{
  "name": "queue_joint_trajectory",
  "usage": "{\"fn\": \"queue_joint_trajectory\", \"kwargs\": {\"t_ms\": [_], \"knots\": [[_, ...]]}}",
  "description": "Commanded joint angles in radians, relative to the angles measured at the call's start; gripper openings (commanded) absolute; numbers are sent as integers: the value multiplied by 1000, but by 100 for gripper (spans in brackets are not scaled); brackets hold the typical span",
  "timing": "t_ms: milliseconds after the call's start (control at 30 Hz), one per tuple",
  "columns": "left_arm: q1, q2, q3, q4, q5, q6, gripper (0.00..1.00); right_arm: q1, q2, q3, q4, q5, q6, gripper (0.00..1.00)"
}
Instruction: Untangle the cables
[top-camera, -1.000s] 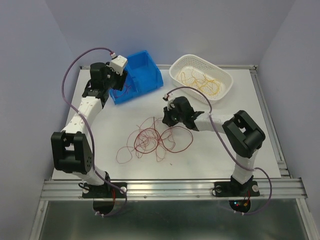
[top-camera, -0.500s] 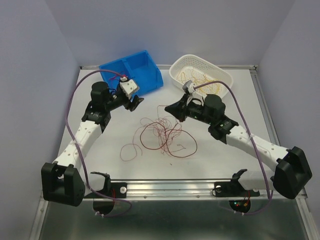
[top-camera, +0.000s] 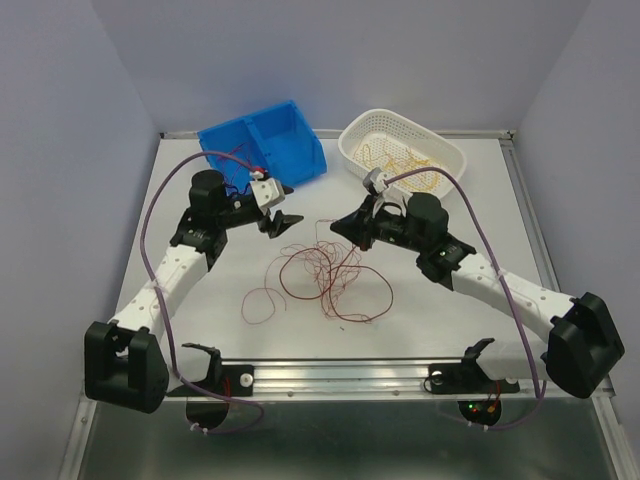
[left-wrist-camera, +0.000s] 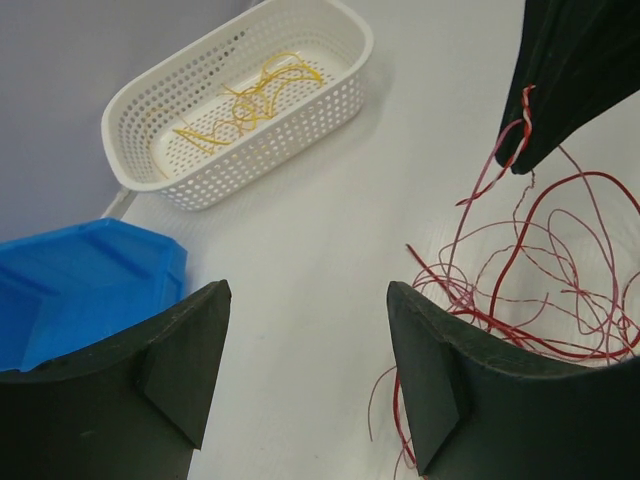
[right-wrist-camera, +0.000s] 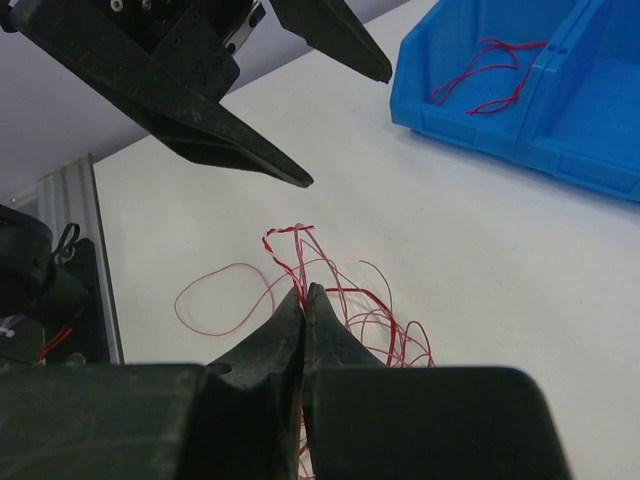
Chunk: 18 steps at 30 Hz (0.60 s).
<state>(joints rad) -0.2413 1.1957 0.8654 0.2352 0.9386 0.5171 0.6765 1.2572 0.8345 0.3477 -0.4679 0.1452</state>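
Observation:
A tangle of thin dark red cables (top-camera: 325, 275) lies mid-table, with a loose loop (top-camera: 258, 303) trailing to its left. My right gripper (top-camera: 347, 226) (right-wrist-camera: 303, 296) is shut on a twisted red strand that it holds up out of the tangle (left-wrist-camera: 520, 250). My left gripper (top-camera: 281, 215) (left-wrist-camera: 308, 300) is open and empty, hovering just left of the lifted strand and facing the right gripper's tip (left-wrist-camera: 520, 160). Yellow-orange cables (top-camera: 403, 160) (left-wrist-camera: 250, 95) lie in the white basket (top-camera: 450, 182). A few red cables (right-wrist-camera: 490, 68) rest in the blue bin (top-camera: 290, 135).
The blue bin (right-wrist-camera: 560, 140) (left-wrist-camera: 80, 290) stands at the back left and the white basket (left-wrist-camera: 330, 110) at the back right. The left gripper's fingers (right-wrist-camera: 240, 150) hang close above the tangle in the right wrist view. The metal rail (top-camera: 340, 375) runs along the near edge.
My left arm came away from the blue bin toward the middle and its jaws opened wider. My right arm reached out and raised a red strand, pulling the tangle up.

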Motion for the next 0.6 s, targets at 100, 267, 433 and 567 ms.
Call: {"fn": "queue_joint_trajectory", "kwargs": {"t_ms": [100,267,433,567], "knots": [[-65,1,-14,61,118,32,76,3,-21,-15,62,-43,-10,1],[-131,21,-6,59,109,37,74,3,-5,-8,73,-55,-1,1],[-168,45,-6,35,88,76,47,3,1,-11,82,-55,5,9],[-171,76,24,-20,75,101,0,5,-8,-21,89,-54,2,38]]}}
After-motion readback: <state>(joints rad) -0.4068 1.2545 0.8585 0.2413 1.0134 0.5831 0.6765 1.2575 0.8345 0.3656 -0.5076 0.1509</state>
